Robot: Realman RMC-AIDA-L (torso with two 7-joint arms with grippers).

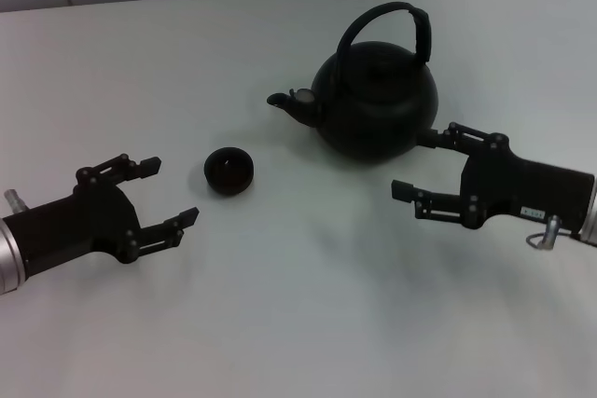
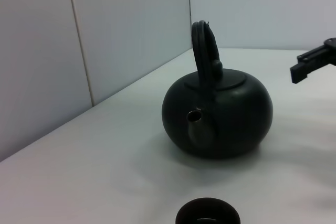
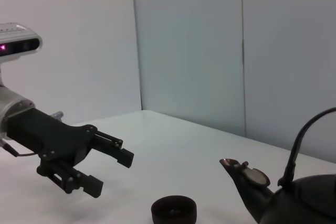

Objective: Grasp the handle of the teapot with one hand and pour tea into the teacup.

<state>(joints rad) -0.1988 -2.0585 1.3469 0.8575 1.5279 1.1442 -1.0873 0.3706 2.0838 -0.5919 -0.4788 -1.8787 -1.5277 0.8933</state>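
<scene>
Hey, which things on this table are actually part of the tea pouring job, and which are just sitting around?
Part of the job:
teapot
handle
teacup
right hand, open beside the teapot

Not part of it:
left hand, open, apart from the teacup
white table itself; nothing else lies on it

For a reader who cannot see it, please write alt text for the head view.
A black teapot stands upright on a white table, spout toward a small black teacup. The right pincer is open beside the pot, holding nothing. The left pincer is open near the cup.
</scene>
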